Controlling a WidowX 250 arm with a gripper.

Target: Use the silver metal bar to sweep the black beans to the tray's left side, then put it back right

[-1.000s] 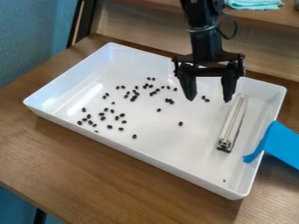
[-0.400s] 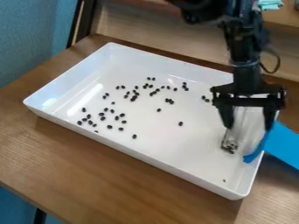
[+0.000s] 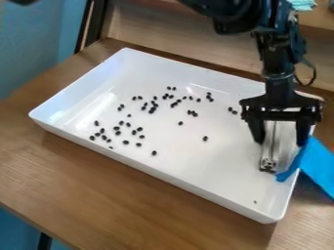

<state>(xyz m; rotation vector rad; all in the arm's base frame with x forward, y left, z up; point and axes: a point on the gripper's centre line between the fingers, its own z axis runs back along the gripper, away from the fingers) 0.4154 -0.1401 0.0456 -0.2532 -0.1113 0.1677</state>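
Black two-finger gripper point(image 3: 281, 143), spread open and holding nothing, hangs over a slotted metal bar point(image 3: 269, 147) towards four o'clock in a white tray point(image 3: 196, 189), the bar's length running roughly twelve to six.

Camera view: fixed, above the tabletop point(image 3: 130, 195), aimed down at a slant. Range close; the whole tray point(image 3: 176, 163) fits in frame, seen askew, its near long side running from 9 to 5 o'clock. Line of sight is toward the wooden panel point(image 3: 163, 36) at 12; blue wall point(image 3: 32, 53) at 10.
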